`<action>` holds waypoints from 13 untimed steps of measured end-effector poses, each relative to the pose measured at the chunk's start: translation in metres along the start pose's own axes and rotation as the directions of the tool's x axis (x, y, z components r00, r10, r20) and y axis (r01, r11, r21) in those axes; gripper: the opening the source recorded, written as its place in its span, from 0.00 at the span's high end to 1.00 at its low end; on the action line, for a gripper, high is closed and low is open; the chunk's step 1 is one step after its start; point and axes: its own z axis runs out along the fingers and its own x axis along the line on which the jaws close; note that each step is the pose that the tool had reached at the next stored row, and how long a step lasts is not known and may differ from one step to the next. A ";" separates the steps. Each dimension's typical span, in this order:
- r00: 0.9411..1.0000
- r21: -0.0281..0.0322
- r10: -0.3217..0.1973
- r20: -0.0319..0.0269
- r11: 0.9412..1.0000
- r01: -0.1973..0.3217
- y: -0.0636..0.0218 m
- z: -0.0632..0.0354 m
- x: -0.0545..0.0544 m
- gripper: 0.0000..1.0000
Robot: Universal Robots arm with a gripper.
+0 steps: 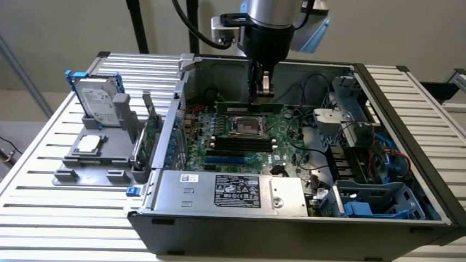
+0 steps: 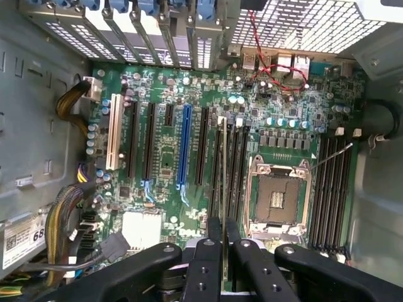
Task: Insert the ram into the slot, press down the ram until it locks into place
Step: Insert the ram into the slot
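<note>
The gripper (image 2: 225, 225) is clamped on the ram (image 2: 225, 165). The ram stands over the slot (image 2: 232, 179) just beside the CPU socket (image 2: 277, 198)

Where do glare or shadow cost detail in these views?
Exterior view: the slatted table glares pale; the case's far corner behind the gripper lies in shade. Wrist view: the motherboard is evenly lit, the perforated panel washes out white, and the black fingers holding the ram read as near-silhouette.
</note>
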 end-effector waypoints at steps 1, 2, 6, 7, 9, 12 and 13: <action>1.000 0.000 0.006 0.000 1.000 -0.006 -0.0001 0.0017 -0.001 0.86; 1.000 0.000 0.012 0.000 1.000 -0.012 -0.0002 0.0035 -0.001 0.86; 0.999 0.000 0.035 0.001 0.999 -0.035 -0.0006 0.0110 -0.003 0.86; 0.999 0.000 0.039 0.001 0.999 -0.039 -0.0007 0.0128 -0.004 0.86; 0.999 0.000 0.041 0.001 0.999 -0.041 -0.0008 0.0164 -0.004 0.86; 0.999 0.000 0.042 0.001 0.999 -0.042 -0.0010 0.0219 -0.004 0.86; 0.999 0.000 0.042 0.001 0.999 -0.042 -0.0010 0.0237 -0.004 0.86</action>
